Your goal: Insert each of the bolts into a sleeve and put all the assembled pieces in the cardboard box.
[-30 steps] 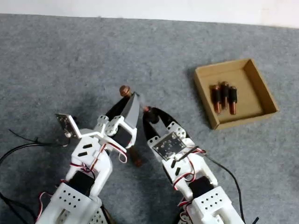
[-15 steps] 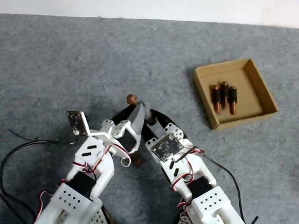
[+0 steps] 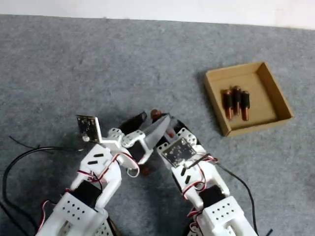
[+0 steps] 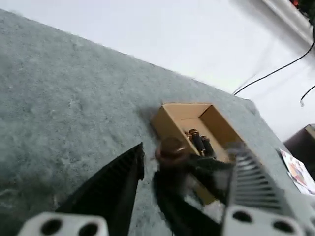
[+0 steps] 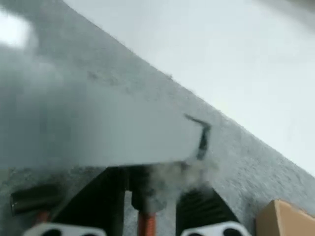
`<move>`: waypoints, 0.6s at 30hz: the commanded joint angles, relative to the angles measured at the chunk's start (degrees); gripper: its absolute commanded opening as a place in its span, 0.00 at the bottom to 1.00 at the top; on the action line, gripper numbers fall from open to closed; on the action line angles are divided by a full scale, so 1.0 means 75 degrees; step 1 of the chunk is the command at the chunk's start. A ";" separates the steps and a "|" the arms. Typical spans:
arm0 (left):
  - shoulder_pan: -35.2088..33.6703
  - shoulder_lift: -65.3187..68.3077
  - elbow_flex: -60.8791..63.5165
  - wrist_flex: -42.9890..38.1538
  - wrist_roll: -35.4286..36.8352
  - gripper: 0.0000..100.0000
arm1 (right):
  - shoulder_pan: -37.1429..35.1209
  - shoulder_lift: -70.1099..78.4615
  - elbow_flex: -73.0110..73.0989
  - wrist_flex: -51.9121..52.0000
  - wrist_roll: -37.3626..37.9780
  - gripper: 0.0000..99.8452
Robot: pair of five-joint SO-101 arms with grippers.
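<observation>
A copper-headed bolt stands upright between the two arms. My left gripper is open around it, its black and grey fingers well clear of the head on both sides. Just below the head, my right gripper is shut on a dark sleeve with a copper end showing under it. The cardboard box sits to the right and holds three assembled pieces side by side.
One more dark and copper piece lies on the grey carpet between the two arms. The left arm's grey finger passes close across the right wrist camera. A corner of the box shows there too.
The left gripper carried the bolt rightward and nearer, from open carpet to just over the right gripper. Its fingers now stand wider apart. The right gripper shifted slightly back and right.
</observation>
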 commanded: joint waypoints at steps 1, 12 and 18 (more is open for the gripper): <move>-0.0064 -0.0111 -0.0393 0.0023 -0.0035 0.30 | 0.0100 -0.0158 0.0709 -0.0053 0.0070 0.00; -0.1905 -0.0123 -0.0662 0.0023 0.1606 0.30 | 0.0381 -0.0147 0.0686 -0.0053 0.0059 0.00; -0.1963 -0.0111 -0.0580 0.0047 0.1055 0.30 | 0.0815 -0.0147 0.0686 -0.0053 0.0023 0.00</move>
